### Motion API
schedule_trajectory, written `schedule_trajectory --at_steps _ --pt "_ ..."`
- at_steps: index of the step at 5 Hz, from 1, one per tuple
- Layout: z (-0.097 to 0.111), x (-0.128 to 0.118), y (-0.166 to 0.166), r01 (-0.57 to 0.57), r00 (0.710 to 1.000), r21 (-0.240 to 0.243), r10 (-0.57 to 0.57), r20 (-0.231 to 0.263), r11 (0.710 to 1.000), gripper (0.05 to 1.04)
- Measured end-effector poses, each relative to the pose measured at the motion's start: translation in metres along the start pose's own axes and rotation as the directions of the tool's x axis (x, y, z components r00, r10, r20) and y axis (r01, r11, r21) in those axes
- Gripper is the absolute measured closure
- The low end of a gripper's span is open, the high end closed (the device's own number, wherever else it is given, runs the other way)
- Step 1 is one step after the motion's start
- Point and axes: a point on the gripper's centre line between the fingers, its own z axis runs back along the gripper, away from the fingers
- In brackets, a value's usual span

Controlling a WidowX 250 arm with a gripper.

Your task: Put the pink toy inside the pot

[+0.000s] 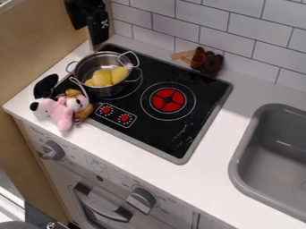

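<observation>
The black gripper point(95, 23) is at the upper left, by the wooden side panel, above and behind the pot; how its fingers stand cannot be told. A silver pot point(110, 92) stands on the back left of the stove, with yellow items inside it and raised handles. The pink plush toy point(61, 113), with a black nose and a black ear, lies on the counter at the stove's front left corner. A second pinkish toy head with tan ears point(77, 102) is pressed against it, close to the pot's front left side.
The black stovetop point(155, 136) has a red burner point(168, 99) and two red knobs. A dark brown plush point(208, 62) with an orange-brown piece lies by the tiled wall. A grey sink point(242, 150) is at the right, and oven knobs line the front panel.
</observation>
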Motion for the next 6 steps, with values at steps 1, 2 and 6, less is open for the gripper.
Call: schedule_trajectory --at_steps 1,2,6 --pt "-0.013 -0.004 -0.005 -0.005 1.0 -0.032 0.004 -0.025 0.999 0.083" --pt "-0.027 -0.02 -0.013 -0.026 0.999 -0.072 0.024 -0.033 0.997 0.083" --pt "-0.01 -0.01 -0.009 -0.187 0.948 -0.167 0.222 0.227 0.968 0.083"
